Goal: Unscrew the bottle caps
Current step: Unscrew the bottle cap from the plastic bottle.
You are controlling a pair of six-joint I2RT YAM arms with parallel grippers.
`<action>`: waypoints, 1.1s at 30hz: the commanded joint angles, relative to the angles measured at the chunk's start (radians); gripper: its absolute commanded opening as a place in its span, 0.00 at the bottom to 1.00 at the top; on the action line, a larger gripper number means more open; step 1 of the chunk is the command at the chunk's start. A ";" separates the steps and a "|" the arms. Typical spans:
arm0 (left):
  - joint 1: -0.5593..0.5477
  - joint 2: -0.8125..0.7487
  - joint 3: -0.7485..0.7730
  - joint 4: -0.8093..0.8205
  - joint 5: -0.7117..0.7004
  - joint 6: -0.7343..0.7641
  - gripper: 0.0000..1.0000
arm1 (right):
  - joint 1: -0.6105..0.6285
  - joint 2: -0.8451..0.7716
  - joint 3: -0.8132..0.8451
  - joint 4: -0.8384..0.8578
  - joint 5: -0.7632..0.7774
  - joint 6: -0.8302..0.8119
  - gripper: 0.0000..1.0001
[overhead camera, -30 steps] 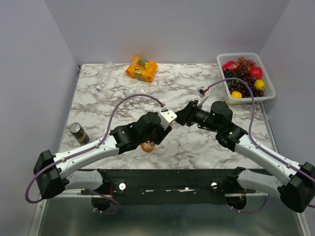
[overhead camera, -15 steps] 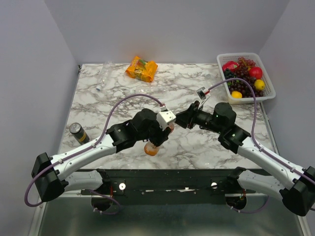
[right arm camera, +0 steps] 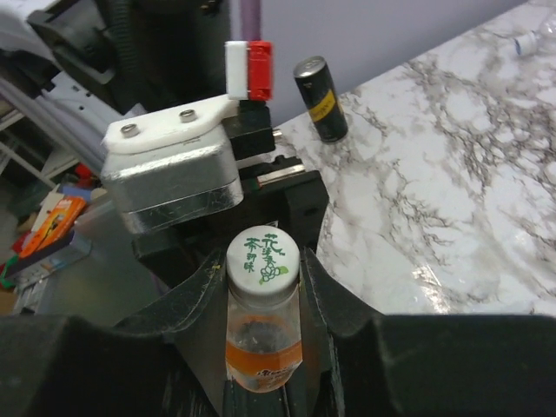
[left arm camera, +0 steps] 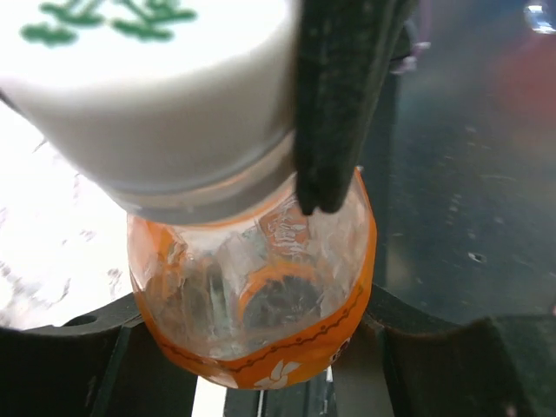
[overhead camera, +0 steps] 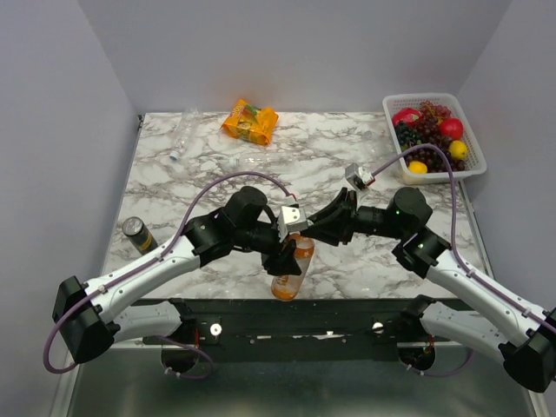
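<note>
The orange bottle point(overhead camera: 286, 280) is held tilted in the air over the table's near edge. My left gripper point(overhead camera: 290, 258) is shut on its body. In the left wrist view the bottle's upper body point(left arm camera: 252, 295) fills the space between my left gripper's point(left arm camera: 252, 358) fingers. My right gripper point(overhead camera: 315, 233) is shut on its white cap point(right arm camera: 263, 254), which has green writing on top, with one finger point(right arm camera: 195, 295) on each side. The cap also shows in the left wrist view point(left arm camera: 148, 95). An orange label shows below the cap. A clear bottle point(overhead camera: 182, 137) with a blue cap point(overhead camera: 174, 157) lies at the far left.
An orange snack packet point(overhead camera: 249, 121) lies at the back. A white basket point(overhead camera: 473, 143) of fruit stands at the back right. A black can point(overhead camera: 137, 234) stands near the left edge and shows in the right wrist view point(right arm camera: 320, 97). Another clear bottle point(overhead camera: 246, 162) lies mid-table.
Both grippers have moved toward the near edge with the orange bottle. The bottle now hangs lower in view and shows more of its body. The right gripper stays on the cap.
</note>
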 commanded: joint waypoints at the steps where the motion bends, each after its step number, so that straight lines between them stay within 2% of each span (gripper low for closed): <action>1: 0.007 -0.042 0.012 0.180 0.348 0.014 0.40 | -0.001 0.004 -0.039 -0.007 -0.079 -0.099 0.09; 9: 0.038 -0.046 -0.003 0.233 0.422 -0.036 0.40 | -0.015 -0.027 -0.065 -0.012 -0.083 -0.117 0.11; 11: 0.041 -0.045 -0.003 0.232 0.406 -0.038 0.40 | -0.018 -0.028 -0.069 -0.013 -0.074 -0.114 0.14; 12: 0.041 -0.040 0.000 0.226 0.383 -0.038 0.40 | -0.019 -0.030 -0.068 -0.015 -0.068 -0.112 0.19; 14: 0.041 -0.039 0.006 0.192 0.290 -0.020 0.39 | -0.021 -0.036 -0.066 -0.021 -0.056 -0.108 0.24; 15: 0.042 -0.042 0.006 0.189 0.246 -0.022 0.39 | -0.024 -0.039 -0.066 -0.024 -0.036 -0.106 0.35; 17: 0.042 -0.045 0.006 0.168 0.106 -0.015 0.39 | -0.025 -0.050 -0.053 -0.062 -0.001 -0.103 0.44; 18: 0.041 -0.045 0.009 0.160 0.069 -0.012 0.39 | -0.027 -0.056 -0.049 -0.073 0.030 -0.103 0.57; 21: 0.042 -0.031 0.017 0.140 -0.035 -0.015 0.39 | -0.027 -0.082 -0.028 -0.136 0.131 -0.103 0.74; 22: 0.042 -0.030 0.018 0.135 -0.055 -0.018 0.39 | -0.028 -0.088 -0.022 -0.157 0.173 -0.106 0.82; 24: 0.042 -0.028 0.020 0.131 -0.123 -0.022 0.39 | -0.028 -0.099 -0.003 -0.228 0.295 -0.112 0.85; 28: 0.042 -0.025 0.021 0.121 -0.259 -0.042 0.39 | -0.028 -0.119 -0.002 -0.248 0.371 -0.085 0.85; 30: 0.041 -0.017 0.023 0.117 -0.375 -0.067 0.39 | -0.027 -0.126 -0.003 -0.227 0.410 -0.024 0.82; 33: 0.038 -0.005 0.029 0.097 -0.463 -0.088 0.39 | -0.021 -0.146 -0.038 -0.141 0.475 0.061 0.75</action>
